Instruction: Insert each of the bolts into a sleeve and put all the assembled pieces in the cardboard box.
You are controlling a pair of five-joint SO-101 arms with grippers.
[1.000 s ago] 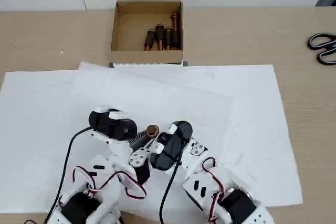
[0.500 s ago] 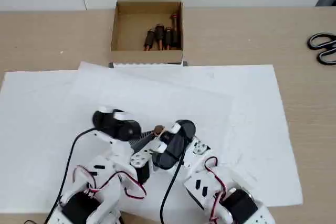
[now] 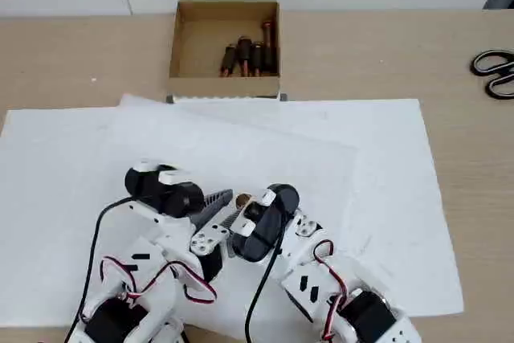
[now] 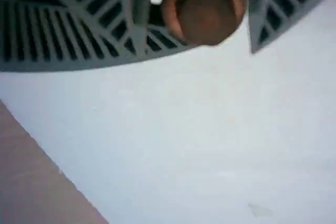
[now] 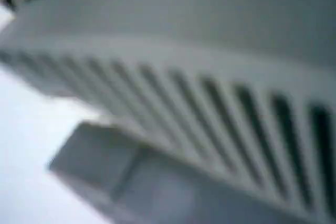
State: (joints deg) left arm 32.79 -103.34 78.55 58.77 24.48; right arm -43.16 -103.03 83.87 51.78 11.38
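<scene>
The cardboard box (image 3: 186,46) sits at 12 o'clock on the table (image 3: 80,54), with assembled pieces (image 3: 245,55) along its 3 o'clock wall. Paper (image 3: 337,158) lies before it, and scissors (image 3: 494,72) at 2 o'clock. Near 6 o'clock, the left tool (image 3: 218,202) and right tool (image 3: 239,208) meet, a bolt (image 4: 203,9) apparently between them.

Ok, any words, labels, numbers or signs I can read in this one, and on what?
None can be read. The cardboard box has plain walls, the white paper looks blank, and the small black marks on the arm housings are too small to read.
</scene>
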